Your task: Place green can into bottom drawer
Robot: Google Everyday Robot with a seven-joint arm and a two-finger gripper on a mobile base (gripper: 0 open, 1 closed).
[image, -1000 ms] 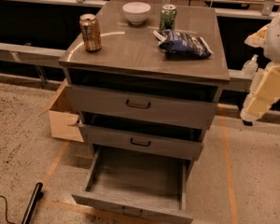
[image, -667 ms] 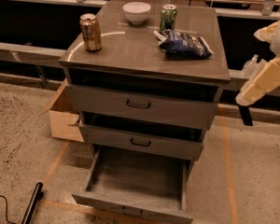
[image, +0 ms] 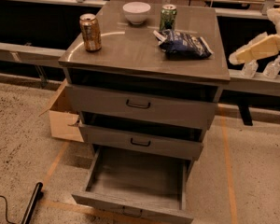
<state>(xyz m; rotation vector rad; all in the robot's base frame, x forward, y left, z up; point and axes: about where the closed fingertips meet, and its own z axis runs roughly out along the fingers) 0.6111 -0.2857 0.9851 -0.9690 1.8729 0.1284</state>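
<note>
The green can [image: 168, 17] stands upright at the back of the cabinet top, between a white bowl and a dark blue snack bag. The bottom drawer [image: 130, 208] is pulled out, its wide floor bare. My gripper [image: 261, 69] hangs at the right of the cabinet, above the level of the cabinet top and well apart from the can. Its two pale fingers [image: 249, 69] point left toward the cabinet with a gap between them and hold nothing. The cream forearm [image: 259, 48] reaches in from the right edge.
A gold-brown can [image: 90, 32] stands at the front left of the top. The white bowl [image: 136, 12] and the snack bag [image: 182, 44] flank the green can. The two upper drawers [image: 139, 105] are slightly ajar. A cardboard box [image: 63, 118] sits left of the cabinet.
My arm has swung toward the back at the right of the cabinet, and the gripper now sits farther away, at about the same height. The cans, bowl, bag and drawers have not moved.
</note>
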